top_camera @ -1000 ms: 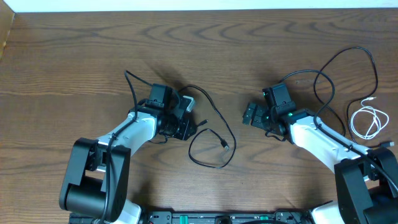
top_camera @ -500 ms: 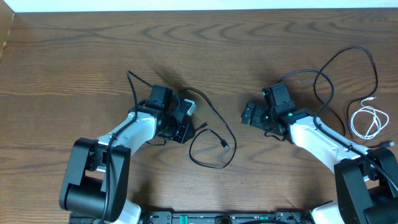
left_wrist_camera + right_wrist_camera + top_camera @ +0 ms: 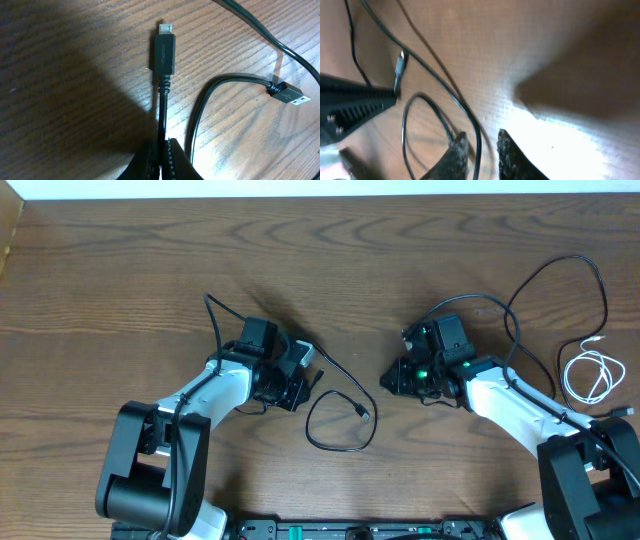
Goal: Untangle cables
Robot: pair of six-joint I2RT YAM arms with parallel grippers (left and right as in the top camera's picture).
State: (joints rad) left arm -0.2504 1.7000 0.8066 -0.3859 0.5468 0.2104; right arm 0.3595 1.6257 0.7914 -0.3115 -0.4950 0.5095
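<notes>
My left gripper (image 3: 161,147) is pressed together on the black cable (image 3: 161,107), pinching the cord just behind its small plug (image 3: 163,52), which points out at twelve o'clock in the wrist view. At two o'clock from that pinch lies the flat plug (image 3: 287,93) at the other end. From above, the cord runs round in an open loop (image 3: 308,418) on the table (image 3: 150,270), at about five o'clock from the left gripper.

The right gripper (image 3: 481,137) sits low at three o'clock of the loop, with a strand of cord showing in the narrow gap between its fingers. It is not yet pinching the strand.

Well out at three o'clock a long black cable (image 3: 553,264) sprawls, and a coiled white cable (image 3: 588,377) lies just beyond, touching it.

I judge this to be the grasping step on the middle cable. Next I would lower the right gripper to the cord and grip it, then draw the two hands apart slowly so the loop opens without snagging.
</notes>
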